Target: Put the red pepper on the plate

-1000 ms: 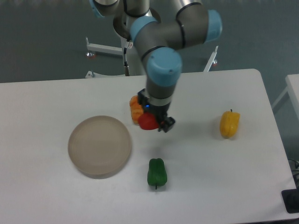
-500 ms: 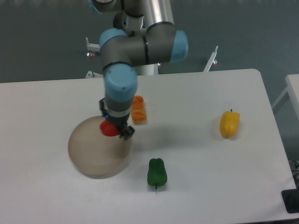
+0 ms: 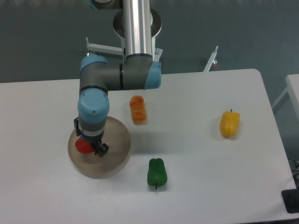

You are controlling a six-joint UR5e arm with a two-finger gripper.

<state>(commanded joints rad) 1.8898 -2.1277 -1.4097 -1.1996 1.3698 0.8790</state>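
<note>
- A white table (image 3: 196,186) is filling most of the frame, running from the left edge to the right, with dark grey floor showing above it.
- A grey robot arm (image 3: 119,77) with light blue joint caps is reaching down from the top centre of the frame and bending toward the left, ending over the left part of the table.
- A round, shallow beige plate (image 3: 117,149) is sitting in the lower left of the frame, partly covered by the arm's wrist.
- The gripper (image 3: 88,145) is pointing down over the left half of the plate, its fingers pinching the red pepper between them.
- The red pepper (image 3: 82,146) is showing as a glossy red shape under the wrist, over the plate's left side; whether it is touching the plate cannot be told.
- A yellow pepper (image 3: 230,123) is lying at the right of the frame, well apart from the rest.
- A green pepper (image 3: 157,173) is lying at lower centre, just right of the plate.
- An orange pepper (image 3: 138,108) is lying near the centre, above and right of the plate.
</note>
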